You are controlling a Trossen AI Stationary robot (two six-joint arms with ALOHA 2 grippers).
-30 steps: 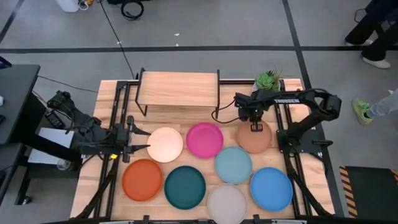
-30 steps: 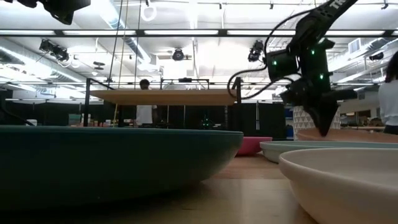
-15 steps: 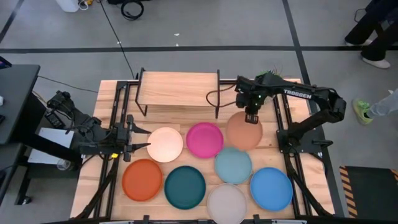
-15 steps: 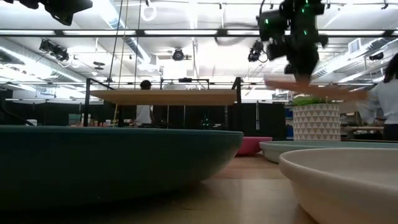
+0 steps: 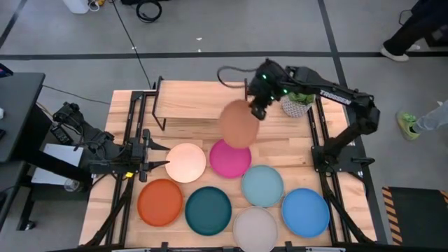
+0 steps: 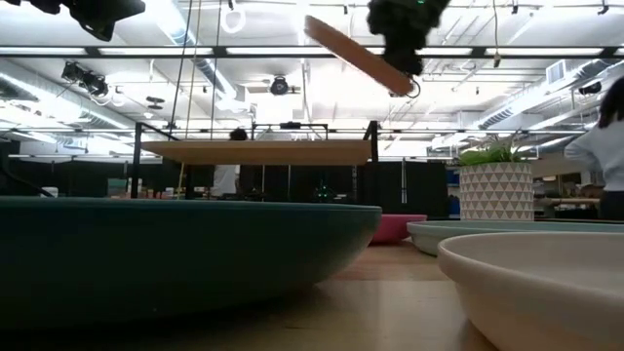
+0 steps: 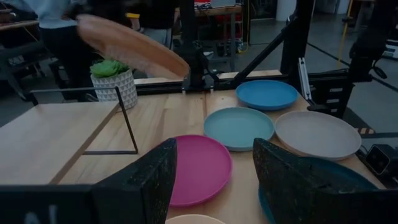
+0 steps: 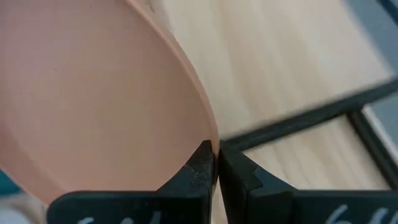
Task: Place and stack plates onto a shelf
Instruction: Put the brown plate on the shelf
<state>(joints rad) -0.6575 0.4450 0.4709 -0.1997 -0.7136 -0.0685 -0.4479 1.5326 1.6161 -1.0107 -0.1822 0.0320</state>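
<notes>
The tan plate (image 5: 238, 124) is held tilted in the air at the shelf's (image 5: 199, 98) right front corner, pinched at its rim by the right gripper (image 5: 257, 110). Stiff, light and smooth, it may swing on 1 edge pinch. The left gripper (image 5: 159, 159), about half open, waits beside the peach plate (image 5: 185, 162).

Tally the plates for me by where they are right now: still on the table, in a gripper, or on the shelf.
On the table: 7
Held by the right gripper: 1, the tan plate
On the shelf: 0
Total: 8 plates
</notes>
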